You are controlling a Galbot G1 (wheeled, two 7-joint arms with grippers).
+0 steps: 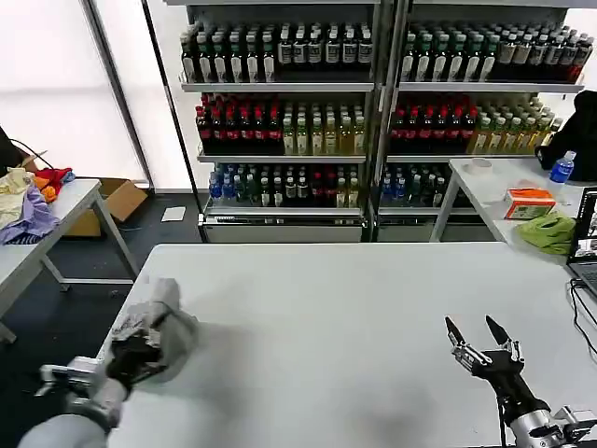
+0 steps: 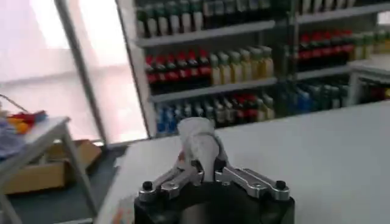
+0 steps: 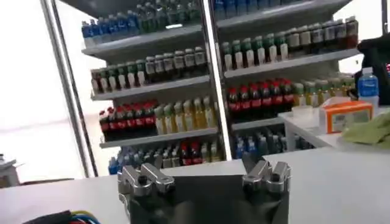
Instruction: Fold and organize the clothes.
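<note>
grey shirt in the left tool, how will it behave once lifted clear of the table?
Probably floppy: the grey shirt bunches in soft folds around the left tool, shut on it at the white table's left edge. Likely light; loose fabric may droop and unfold. The right tool hovers open over the table.

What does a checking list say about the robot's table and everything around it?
Surface: white table, mostly bare.
Job's things: one grey shirt, bunched at the table's left edge.
Clutter: laptop at the right edge.
Claws: left claw shut on the shirt; right claw open above the table.
Cables: black cables beside the laptop.
Surroundings: drink shelves behind; side tables with a lime-green cloth and coloured clothes.
</note>
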